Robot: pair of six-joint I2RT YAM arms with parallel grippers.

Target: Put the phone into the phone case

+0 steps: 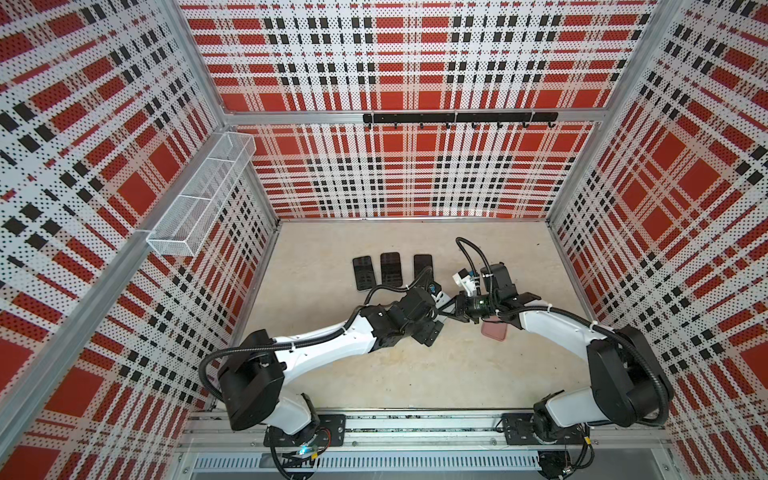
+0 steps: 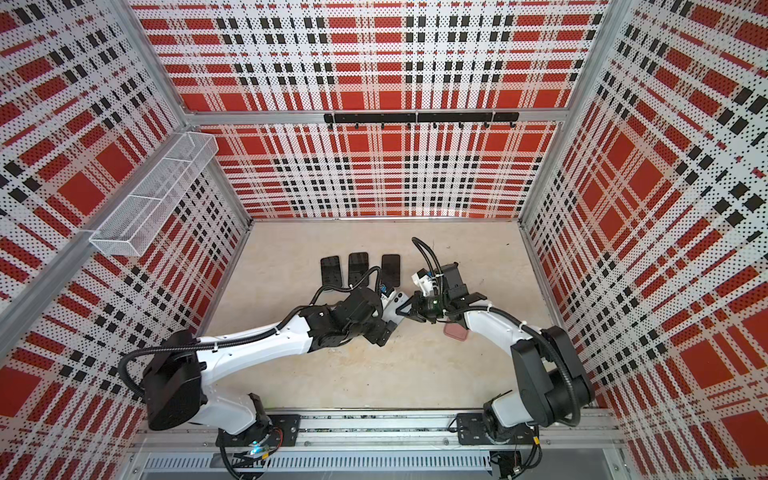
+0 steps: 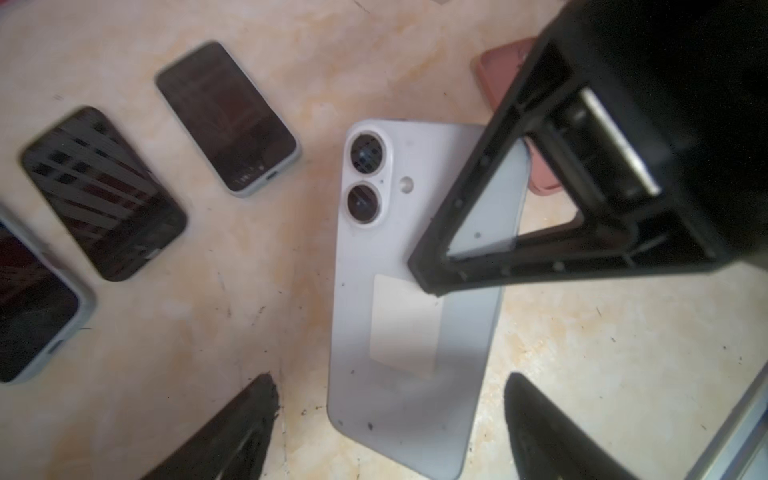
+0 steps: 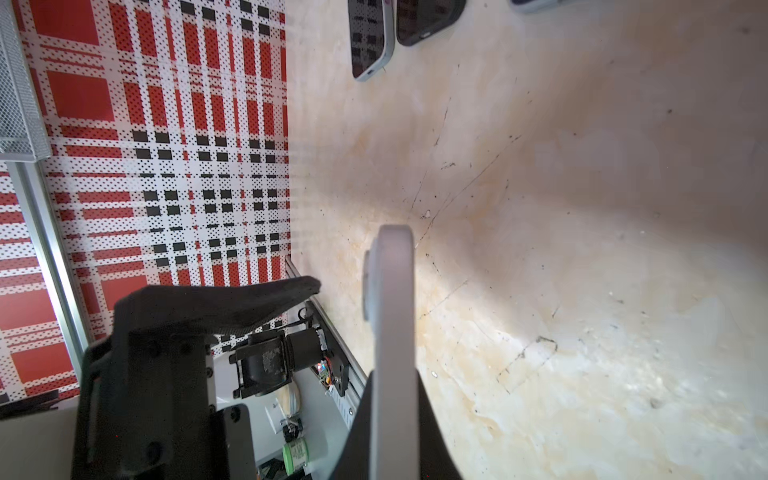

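1. Centrally, phone (image 3: 395, 332): white, back and twin lenses up, held above the tabletop (image 1: 374, 374) between both arms, not in the phone case (image 1: 494, 331).
2. Right pincer (image 3: 430, 286): clamped on the phone's faces, one finger (image 3: 457, 203) across its back.
3. Left pincer (image 3: 390, 380): spread wide, fingers (image 3: 241, 428) flanking the phone's end away from the lenses, gaps either side.
4. The phone case: pink, flat on the tabletop under the right arm, near the phone.
5. Three dark-screened phones (image 1: 390, 269): face up in a row, farther back, well apart from the phone case.
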